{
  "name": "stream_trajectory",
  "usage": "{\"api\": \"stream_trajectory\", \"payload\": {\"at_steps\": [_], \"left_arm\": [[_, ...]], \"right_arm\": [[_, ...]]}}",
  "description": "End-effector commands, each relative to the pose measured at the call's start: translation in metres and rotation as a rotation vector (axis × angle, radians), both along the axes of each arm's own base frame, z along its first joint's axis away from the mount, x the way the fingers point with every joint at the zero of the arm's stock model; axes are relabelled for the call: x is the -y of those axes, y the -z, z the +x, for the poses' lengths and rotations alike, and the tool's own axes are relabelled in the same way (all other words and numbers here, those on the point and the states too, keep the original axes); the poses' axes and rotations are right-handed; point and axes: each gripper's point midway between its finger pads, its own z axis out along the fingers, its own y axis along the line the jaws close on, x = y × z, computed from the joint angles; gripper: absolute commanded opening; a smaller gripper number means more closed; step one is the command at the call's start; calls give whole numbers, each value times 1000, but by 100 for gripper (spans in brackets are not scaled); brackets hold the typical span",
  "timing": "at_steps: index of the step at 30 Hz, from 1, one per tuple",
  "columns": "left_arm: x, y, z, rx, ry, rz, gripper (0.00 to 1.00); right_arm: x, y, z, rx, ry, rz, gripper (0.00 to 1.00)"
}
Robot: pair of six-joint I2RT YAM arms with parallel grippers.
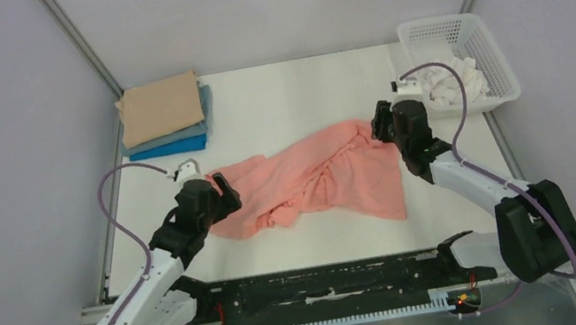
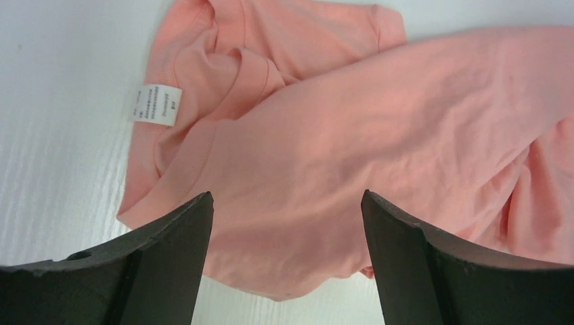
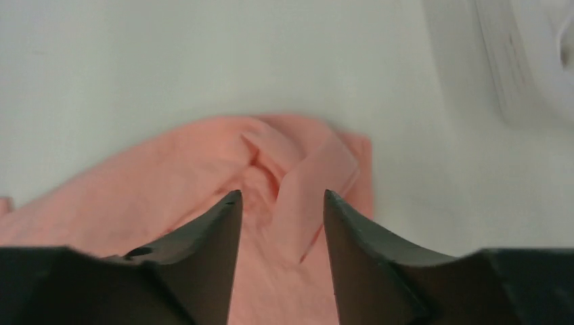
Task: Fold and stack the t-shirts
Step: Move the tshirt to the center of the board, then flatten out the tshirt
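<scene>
Starting with containers: at two o'clock on the white table (image 1: 292, 96), a white plastic mesh basket (image 1: 505, 67), rectangular with open lattice walls, holding a crumpled white cloth (image 1: 470, 77). At ten o'clock, a neat stack of flat folded rectangles, with the tan shirt (image 1: 162, 108) on top, the grey-blue shirt (image 1: 175, 135) beneath and the bright blue shirt (image 1: 169, 148) lowest, lower edges peeking out toward six and three o'clock.

Sprawled across the centre from eight o'clock toward two: the salmon-pink t-shirt (image 1: 331, 177), unfolded, soft cotton, rumpled into long diagonal creases and loose overlapping folds. Collar (image 2: 254, 64) and white printed care label (image 2: 156, 105) at its nine o'clock end.

Left gripper (image 2: 288, 200) spread wide above that collar end, clasping nothing. Right gripper (image 3: 281, 196) at the shirt's two o'clock corner, parted to a narrow gap over a raised fold of pink fabric; contact with the fold impossible to tell. Dark, matte, wedge-shaped fingers on both.
</scene>
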Motion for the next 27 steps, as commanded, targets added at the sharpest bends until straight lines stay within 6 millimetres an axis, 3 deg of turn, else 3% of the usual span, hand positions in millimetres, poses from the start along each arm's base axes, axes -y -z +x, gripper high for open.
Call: {"api": "stream_trajectory", "payload": {"at_steps": [1, 2, 6, 13, 17, 20, 25, 27], "left_arm": [[21, -5, 5, -62, 39, -69, 86], [25, -3, 3, -84, 54, -81, 86], [46, 8, -14, -156, 141, -174, 86], [86, 2, -51, -188, 319, -332, 86], [116, 2, -66, -235, 423, -322, 86], [135, 13, -76, -284, 453, -255, 86], [151, 41, -67, -334, 380, -227, 85], [162, 49, -60, -331, 349, -268, 80]], "right_arm": [[50, 53, -10, -178, 203, -159, 64], [52, 56, -10, -200, 207, -183, 74], [62, 50, -13, -218, 255, -218, 98], [75, 46, -43, -174, 281, -202, 98], [73, 47, -55, -147, 253, -178, 98], [74, 49, -60, -139, 250, -174, 98], [76, 52, -63, -132, 258, -172, 98], [76, 52, -64, -128, 259, -169, 98]]}}
